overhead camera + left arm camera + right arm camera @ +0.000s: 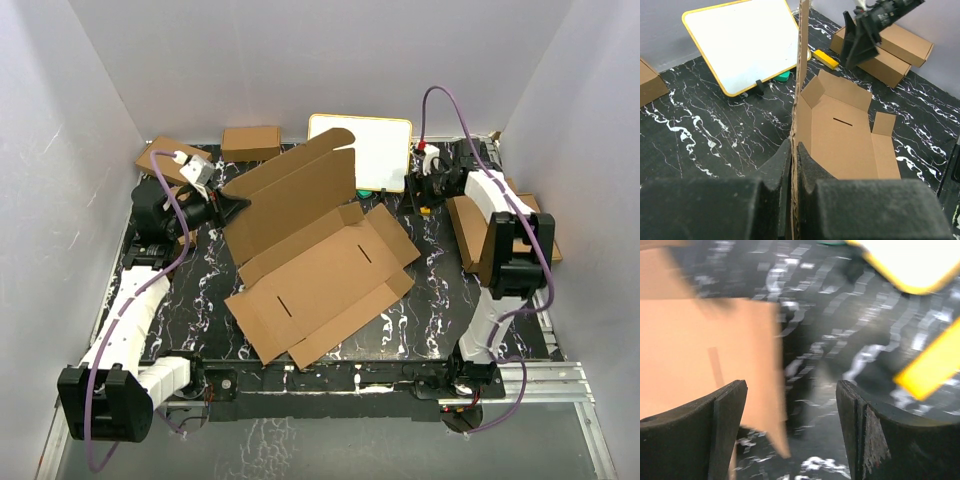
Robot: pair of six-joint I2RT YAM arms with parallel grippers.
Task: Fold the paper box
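Note:
The paper box (320, 275) is a large brown die-cut sheet spread over the middle of the table, its back panel (290, 195) lifted up on edge. My left gripper (232, 208) is shut on that raised panel's left edge; in the left wrist view the cardboard edge (801, 75) runs upward from between the closed fingers (777, 167). My right gripper (417, 190) hangs open above the table near the box's right flap (700, 355), with nothing between its fingers (730, 410). The right wrist view is blurred.
A white board with a yellow frame (368, 145) lies at the back. Small folded brown boxes sit at the back left (251, 141) and along the right edge (468, 230). A yellow block (825, 58) and a green item (784, 76) lie by the board.

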